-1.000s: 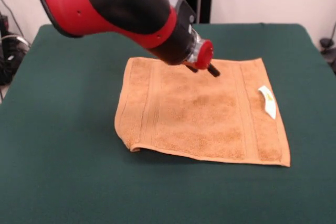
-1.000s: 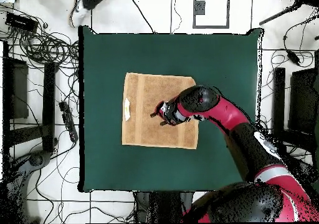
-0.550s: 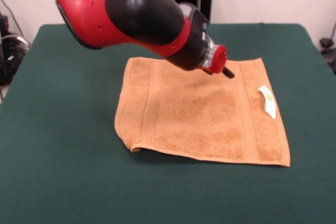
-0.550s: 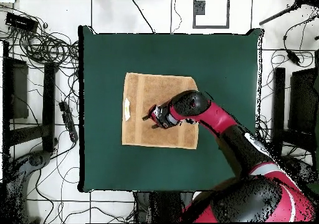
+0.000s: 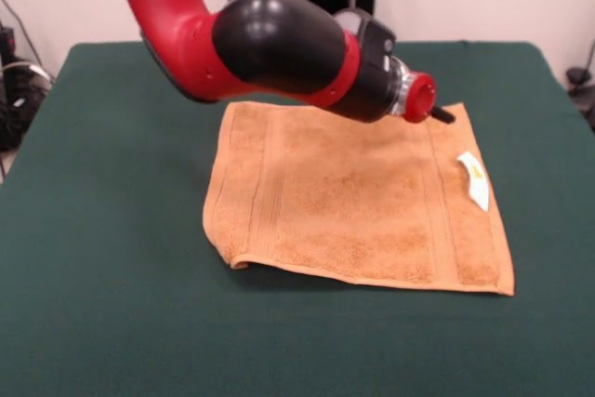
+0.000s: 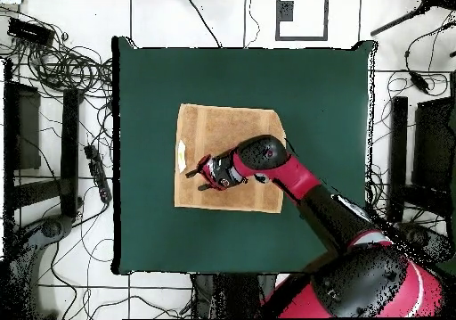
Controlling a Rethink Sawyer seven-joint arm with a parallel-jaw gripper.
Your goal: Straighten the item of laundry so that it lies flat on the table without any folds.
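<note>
- The gripper [image 5: 442, 116] has swept across the hand towel [image 5: 358, 202] toward its white tag [image 5: 474, 179]; its fingers are open.
- The towel looks unmoved, its near-left corner still curled, so flattening remains.

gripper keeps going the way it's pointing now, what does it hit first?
Probably the towel near its tagged edge: the gripper points toward the white tag, slightly downward. If its height carries it over, next is the table. Depth is unclear.

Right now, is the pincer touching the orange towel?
Cannot tell. In the front view the pincer overlaps the towel's far edge with no visible gap or contact; the overhead view shows it only above the towel.
</note>
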